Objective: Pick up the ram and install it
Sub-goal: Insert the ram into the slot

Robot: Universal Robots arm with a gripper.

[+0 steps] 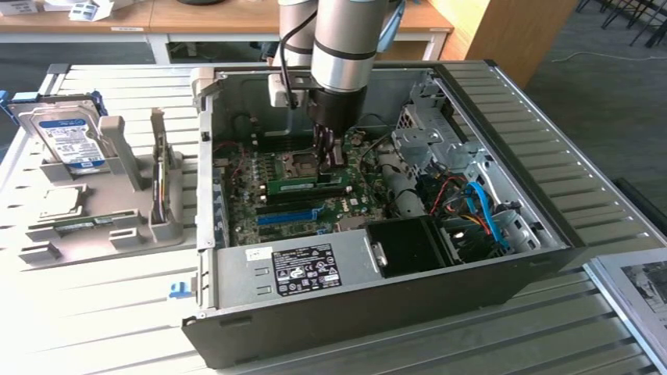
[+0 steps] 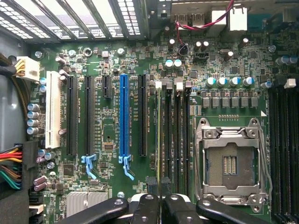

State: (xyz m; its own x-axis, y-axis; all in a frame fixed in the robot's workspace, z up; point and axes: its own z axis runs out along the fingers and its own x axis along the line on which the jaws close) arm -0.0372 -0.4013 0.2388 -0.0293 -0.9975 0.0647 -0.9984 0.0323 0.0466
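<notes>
While gripper (image 1: 333,160) pinches narrow on the ram (image 1: 308,185), stick edge-on over DIMM slots (image 2: 176,135) beside CPU socket (image 2: 231,163), mid-motherboard (image 2: 107,135), off case (image 1: 365,312) walls, risk: slight misalign w/ slot, so stick jams, tilts or slips.

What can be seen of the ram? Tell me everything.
The ram is a long, thin green circuit-board stick. It stands on edge at the memory slots of the motherboard, inside the open computer case, near the empty processor socket. The gripper pinches its top edge. The wrist view shows it edge-on between the fingertips. How deep it sits cannot be told.
</notes>
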